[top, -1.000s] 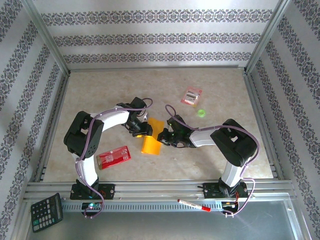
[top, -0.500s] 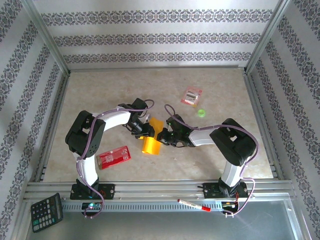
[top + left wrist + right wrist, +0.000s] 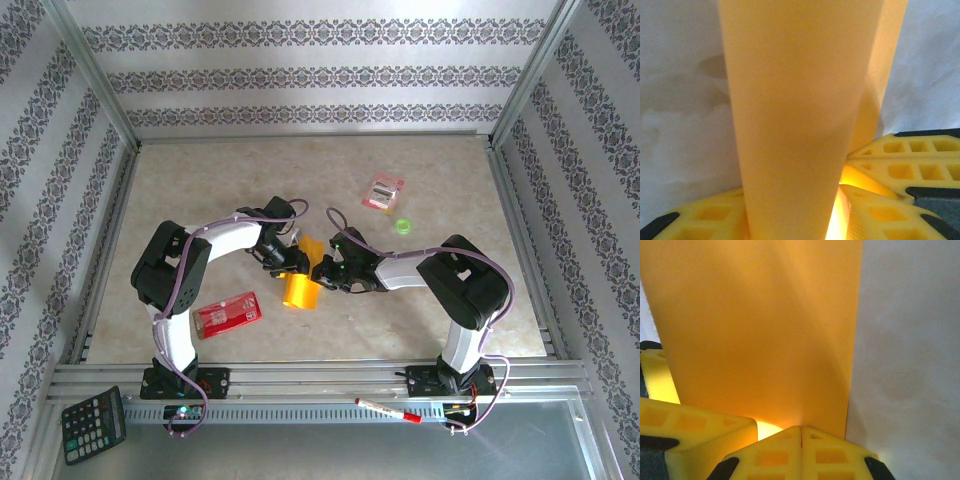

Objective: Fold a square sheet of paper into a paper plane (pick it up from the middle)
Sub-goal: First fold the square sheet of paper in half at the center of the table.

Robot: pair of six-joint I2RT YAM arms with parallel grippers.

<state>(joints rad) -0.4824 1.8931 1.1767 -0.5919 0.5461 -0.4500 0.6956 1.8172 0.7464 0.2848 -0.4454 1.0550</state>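
The square sheet of paper [image 3: 303, 283], curled over on itself, stands at the middle of the surface [image 3: 200, 190], held between both tools. Whether its lower end touches the surface cannot be told.

Left tool [image 3: 288, 262]: fingers part-way apart, pressed against either side of the curled sheet.

Right tool [image 3: 328, 270]: fingers together, pressing on the sheet near its straight side edge.

The red packet [image 3: 227, 313] lies near-left, apart from the paper. The pink-and-white packet [image 3: 382, 191] and a small green object [image 3: 402, 226] lie far-right. Open room runs along the surface's far edge and left side.

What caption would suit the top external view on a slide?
Left gripper and right gripper flank the curled square sheet of paper; a red packet lies nearby.
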